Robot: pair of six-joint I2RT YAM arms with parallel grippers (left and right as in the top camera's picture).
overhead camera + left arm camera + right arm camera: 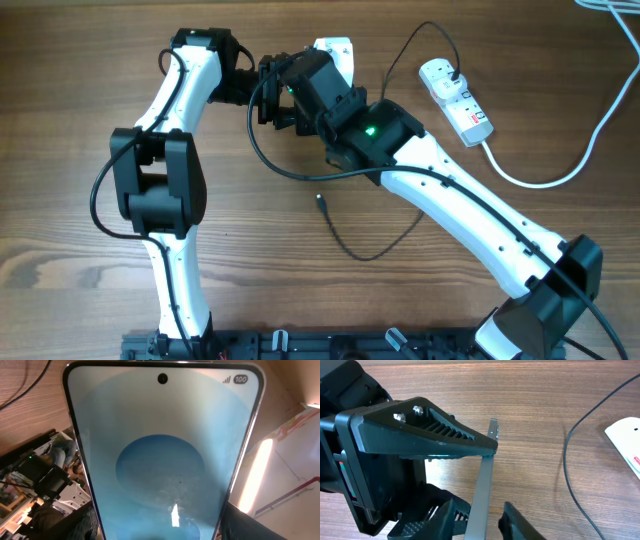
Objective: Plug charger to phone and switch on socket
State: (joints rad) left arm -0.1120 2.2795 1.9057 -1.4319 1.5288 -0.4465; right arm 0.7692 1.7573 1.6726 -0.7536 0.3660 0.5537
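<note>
Find the phone (165,455) held clear of the worktop (60,220), clamped by its sides in the left gripper (160,529), screen toward that wrist's camera, long axis running crosswise to the fingers, across their tips. From the right wrist, seen edge-on as a thin strip between the fingers of the right gripper (481,522); spread astride it, one finger close against it, the other showing a sliver of gap, so judged not to be gripping. No charging port visible in any view; probably just out of sight at the end sticking out past the left gripper's fingers. Look for the charger (356,255) lying loose on the worktop, on the robot's side of both grippers and apart from them, plug tip (320,201) turned toward the far side, held by nothing. Trace it on under the right arm (470,215) to the socket (456,97), well off to the right, where it appears plugged in. Judged about equally near the tip, and about equally near the socket: the two grippers. No containers in view.
</note>
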